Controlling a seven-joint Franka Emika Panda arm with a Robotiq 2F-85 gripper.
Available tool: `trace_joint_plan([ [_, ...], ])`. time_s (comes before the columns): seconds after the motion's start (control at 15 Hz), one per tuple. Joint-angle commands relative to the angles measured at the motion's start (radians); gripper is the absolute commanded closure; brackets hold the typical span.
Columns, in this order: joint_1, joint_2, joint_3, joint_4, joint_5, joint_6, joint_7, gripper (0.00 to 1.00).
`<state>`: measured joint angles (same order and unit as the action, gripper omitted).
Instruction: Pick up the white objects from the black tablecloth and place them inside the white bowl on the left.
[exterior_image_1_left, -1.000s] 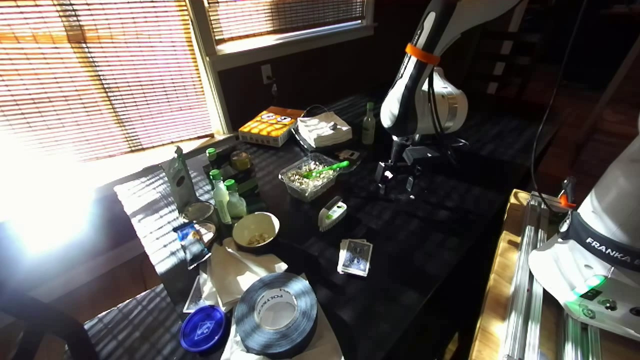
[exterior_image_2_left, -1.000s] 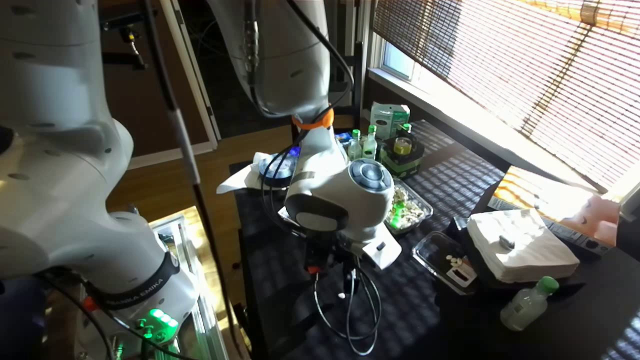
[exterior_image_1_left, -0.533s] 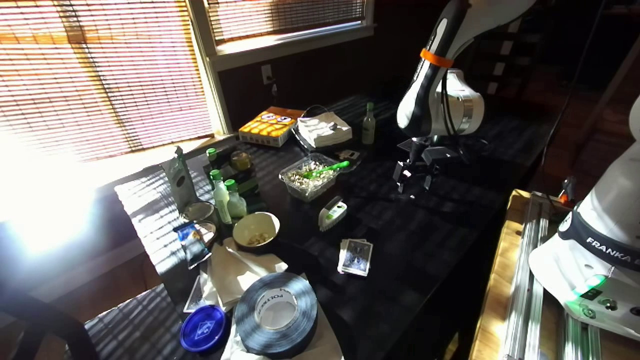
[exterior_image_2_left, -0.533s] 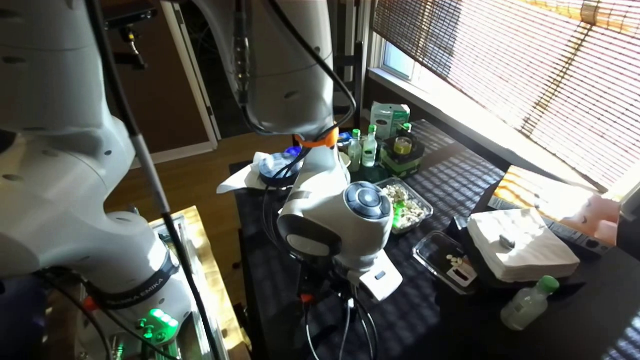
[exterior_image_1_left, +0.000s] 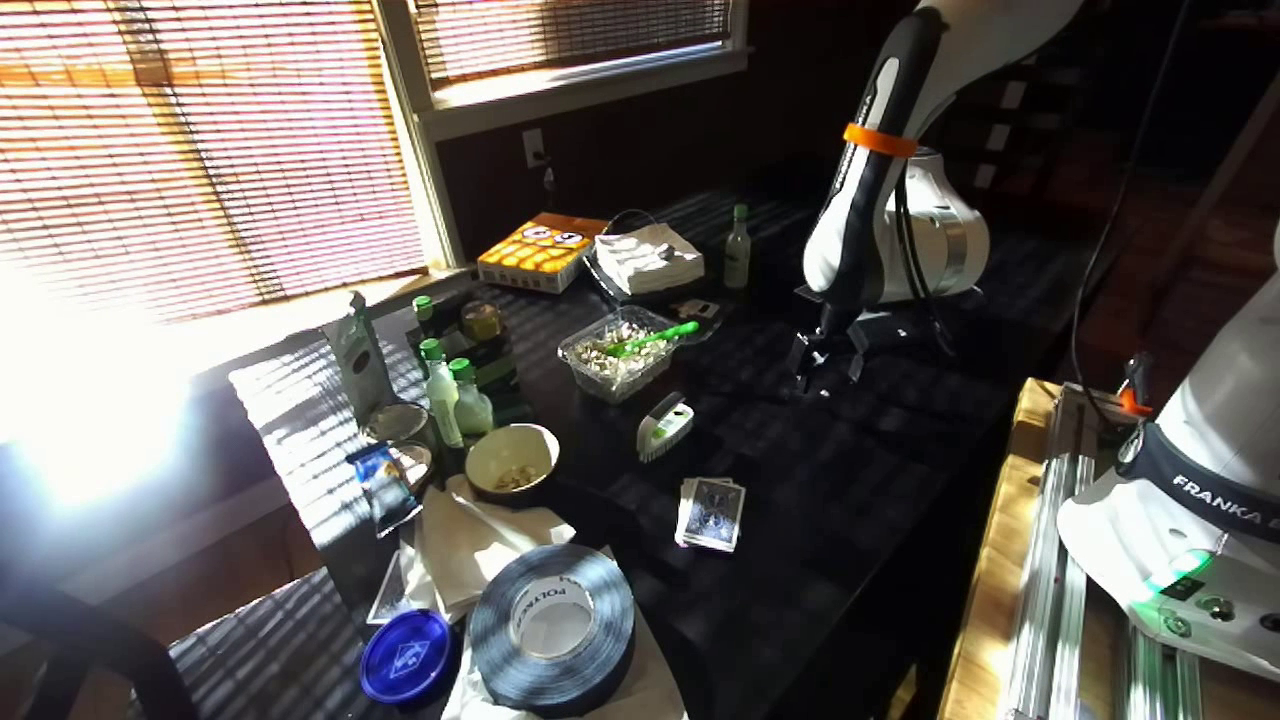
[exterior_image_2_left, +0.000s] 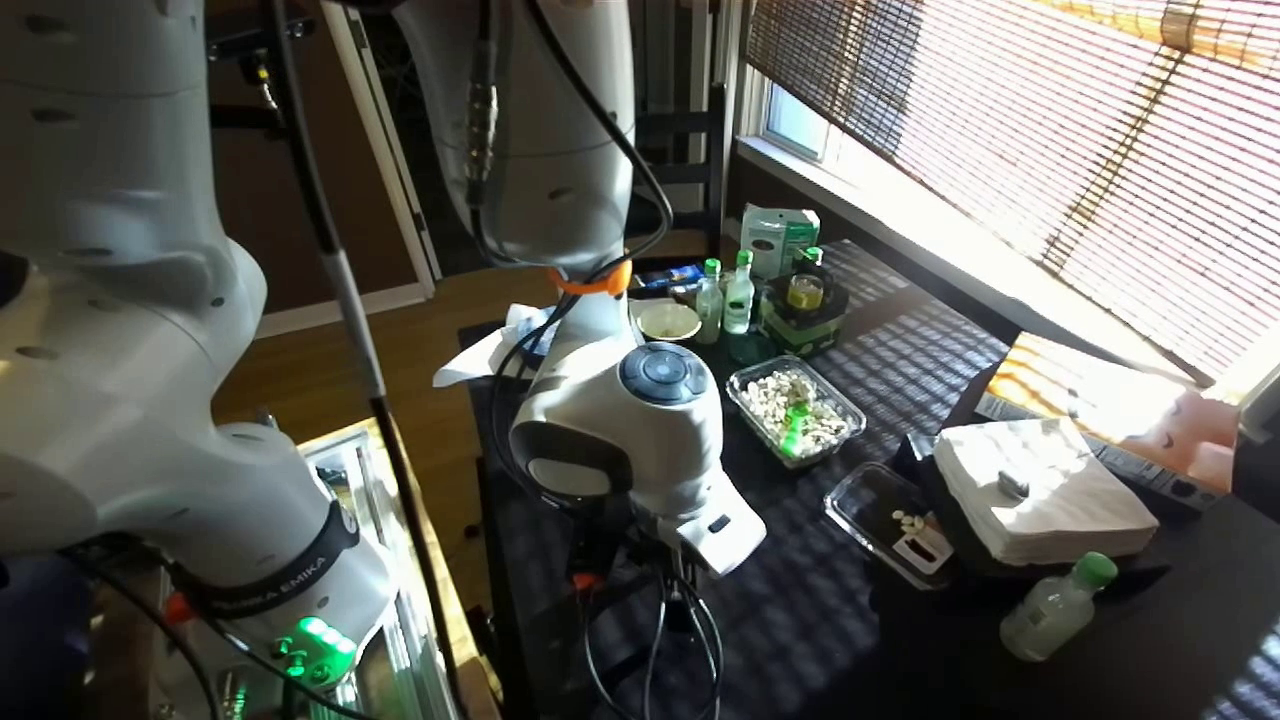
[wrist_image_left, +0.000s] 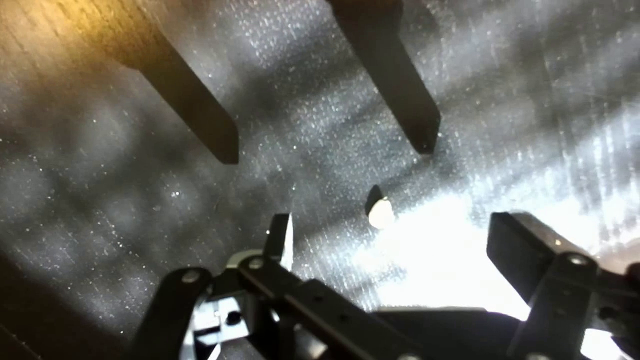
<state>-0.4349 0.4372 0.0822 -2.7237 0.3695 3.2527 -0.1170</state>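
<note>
White bit (wrist_image_left: 381, 214) lies on the black cloth (exterior_image_1_left: 820, 500) under the gripper (exterior_image_1_left: 829, 380), which is spread wide with nothing in it, far from the white bowl (exterior_image_1_left: 497, 458), and a crooked squeeze could flick away something so tiny.

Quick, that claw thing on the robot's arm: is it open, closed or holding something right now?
Gripper: open, holding nothing; a tiny white bit lies on the black tablecloth beneath it.
</note>
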Motion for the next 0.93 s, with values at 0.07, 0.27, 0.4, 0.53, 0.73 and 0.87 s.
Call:
trace_joint_plan([
  [0.07, 0.039, 0.021, -0.013, -0.006, 0.019, 0.043, 0.025, 0.0],
  [0.27, 0.078, 0.042, -0.037, 0.006, 0.023, 0.038, 0.032, 0.0],
  [0.4, 0.095, 0.055, -0.047, 0.011, 0.022, 0.04, 0.037, 0.03],
  [0.53, 0.1, 0.069, -0.047, 0.021, 0.022, 0.046, 0.048, 0.04],
  [0.73, 0.091, 0.087, -0.045, 0.04, 0.02, 0.055, 0.068, 0.06],
  [0.87, 0.093, 0.097, -0.053, 0.049, 0.021, 0.057, 0.079, 0.12],
])
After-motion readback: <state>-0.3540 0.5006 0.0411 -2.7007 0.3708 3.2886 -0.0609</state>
